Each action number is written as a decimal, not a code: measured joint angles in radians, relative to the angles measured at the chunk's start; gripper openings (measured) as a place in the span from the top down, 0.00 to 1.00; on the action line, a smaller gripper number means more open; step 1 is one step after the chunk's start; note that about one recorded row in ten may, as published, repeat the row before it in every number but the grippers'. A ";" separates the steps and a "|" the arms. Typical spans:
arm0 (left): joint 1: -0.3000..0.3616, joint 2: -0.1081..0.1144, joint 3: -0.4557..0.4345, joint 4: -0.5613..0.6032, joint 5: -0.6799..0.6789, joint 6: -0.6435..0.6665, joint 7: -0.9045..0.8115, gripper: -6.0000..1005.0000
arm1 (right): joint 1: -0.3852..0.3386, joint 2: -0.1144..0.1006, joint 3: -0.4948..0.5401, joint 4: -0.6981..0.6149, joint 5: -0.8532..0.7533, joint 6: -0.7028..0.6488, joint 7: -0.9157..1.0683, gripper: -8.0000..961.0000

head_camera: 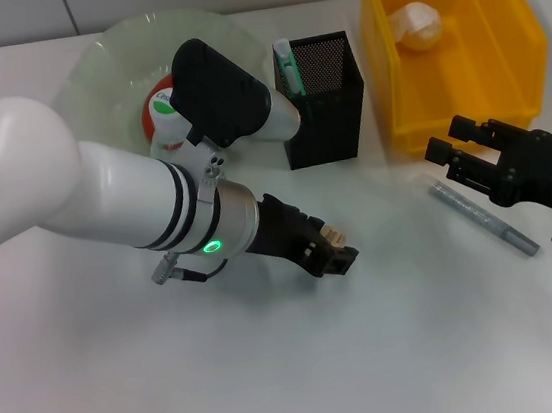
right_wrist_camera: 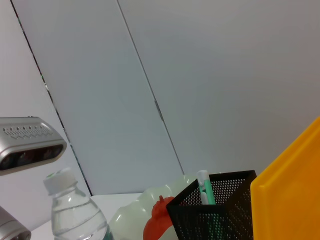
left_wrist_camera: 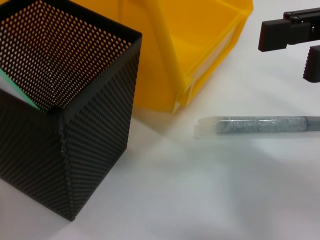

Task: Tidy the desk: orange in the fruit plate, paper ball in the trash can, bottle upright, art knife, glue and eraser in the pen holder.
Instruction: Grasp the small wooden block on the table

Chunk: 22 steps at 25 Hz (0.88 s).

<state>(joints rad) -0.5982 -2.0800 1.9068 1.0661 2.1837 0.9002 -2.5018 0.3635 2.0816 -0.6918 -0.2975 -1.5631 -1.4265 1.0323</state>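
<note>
Your left pincer (head_camera: 334, 252) hovers over the surface (head_camera: 395, 353) before the one pen holder (head_camera: 320, 100), partly open around a small tan eraser (head_camera: 333, 232). One glue stick (head_camera: 483, 217) lies just beside the right pincer (head_camera: 448, 158), which stands partly open. One paper ball (head_camera: 417, 25) sits in the yellow bin (head_camera: 516, 26).

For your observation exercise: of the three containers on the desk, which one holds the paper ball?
The yellow bin, at the far right: the paper ball lies inside it. The black mesh pen holder holds a green-capped item; the pale green plate holds fruit.
</note>
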 joint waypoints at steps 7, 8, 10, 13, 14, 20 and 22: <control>0.000 0.000 0.000 0.000 0.000 0.000 0.001 0.46 | 0.000 0.000 0.000 0.000 0.000 0.000 0.000 0.41; 0.000 0.000 0.000 0.000 0.000 0.000 0.003 0.47 | 0.000 0.000 0.000 0.000 0.000 0.000 0.000 0.41; 0.000 0.000 0.000 0.000 0.000 0.000 0.006 0.48 | 0.000 0.000 0.000 0.000 0.000 0.000 0.000 0.41; 0.000 0.000 0.000 -0.002 0.001 0.000 0.007 0.49 | 0.000 0.000 0.000 0.000 0.000 0.000 0.000 0.41; 0.000 0.000 0.000 -0.004 0.001 0.000 0.007 0.49 | 0.000 0.000 0.000 0.000 0.000 0.000 0.000 0.41; 0.000 0.000 0.000 -0.009 0.001 -0.001 0.009 0.50 | 0.002 0.000 0.000 0.000 0.000 0.000 0.000 0.41; 0.000 0.000 0.000 -0.009 0.001 -0.003 0.009 0.51 | 0.002 0.000 0.000 0.001 0.000 0.000 0.000 0.41</control>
<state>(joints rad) -0.5982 -2.0800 1.9067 1.0569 2.1844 0.8967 -2.4929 0.3654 2.0816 -0.6918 -0.2965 -1.5631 -1.4267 1.0324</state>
